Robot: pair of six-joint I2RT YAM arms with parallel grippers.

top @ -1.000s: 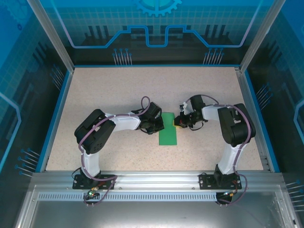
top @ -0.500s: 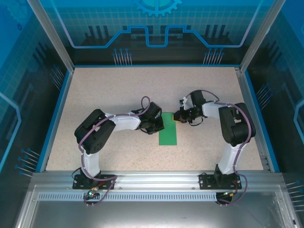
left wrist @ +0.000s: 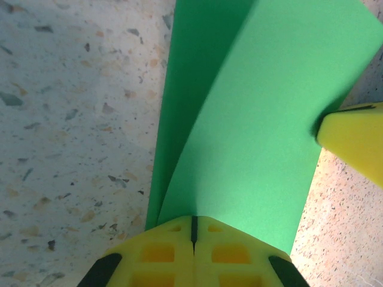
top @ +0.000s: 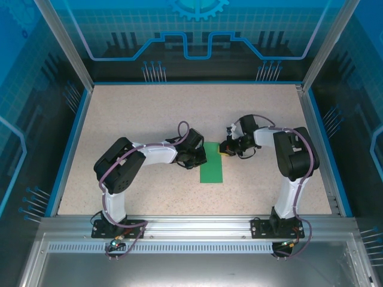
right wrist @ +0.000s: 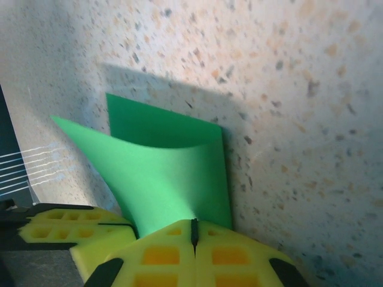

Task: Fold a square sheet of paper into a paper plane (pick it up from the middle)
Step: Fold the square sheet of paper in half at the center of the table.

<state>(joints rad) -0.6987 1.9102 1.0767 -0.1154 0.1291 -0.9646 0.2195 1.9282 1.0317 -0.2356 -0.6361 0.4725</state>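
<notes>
The square sheet of paper (top: 211, 170) is bright green and lies folded into a narrow strip at the table's middle. My left gripper (top: 201, 156) meets its far end from the left and my right gripper (top: 224, 149) from the right. In the left wrist view the paper (left wrist: 257, 119) has its upper layer curling up into my shut left gripper (left wrist: 192, 220), and a yellow right finger (left wrist: 353, 140) touches its right edge. In the right wrist view the upper layer of the paper (right wrist: 167, 173) rises into my shut right gripper (right wrist: 194, 222), with the left gripper (right wrist: 72, 230) close beside it.
The speckled beige table (top: 149, 119) is ringed by a blue rim and an aluminium frame (top: 191, 224) along the near edge. Transparent blue walls enclose the back and both sides.
My right gripper has shifted slightly toward the far end of the paper. The left arm and the paper have stayed in place.
</notes>
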